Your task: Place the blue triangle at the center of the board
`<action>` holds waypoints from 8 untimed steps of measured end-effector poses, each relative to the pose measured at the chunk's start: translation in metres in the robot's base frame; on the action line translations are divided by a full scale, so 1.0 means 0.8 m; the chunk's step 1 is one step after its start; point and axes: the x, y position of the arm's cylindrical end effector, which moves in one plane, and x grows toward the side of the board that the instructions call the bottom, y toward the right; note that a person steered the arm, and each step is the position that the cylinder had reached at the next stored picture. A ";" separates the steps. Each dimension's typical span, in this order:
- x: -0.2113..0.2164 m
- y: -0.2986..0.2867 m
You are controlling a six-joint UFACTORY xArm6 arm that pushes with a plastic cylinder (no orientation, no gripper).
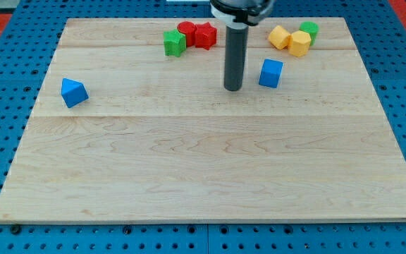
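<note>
Camera view: blue triangle (73, 92) at board's (203, 176) far left edge. My tip (232, 89), bare rod grasping nothing, stands well right, just beside blue cube (271, 73).

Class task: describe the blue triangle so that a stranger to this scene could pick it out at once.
Start at the wooden board and go to its left edge, upper half. The blue triangle sits there alone, far from my tip. The only other blue piece, the blue cube, lies right of the tip.
</note>
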 end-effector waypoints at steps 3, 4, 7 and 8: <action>0.010 0.101; 0.104 -0.081; 0.028 -0.340; 0.023 -0.181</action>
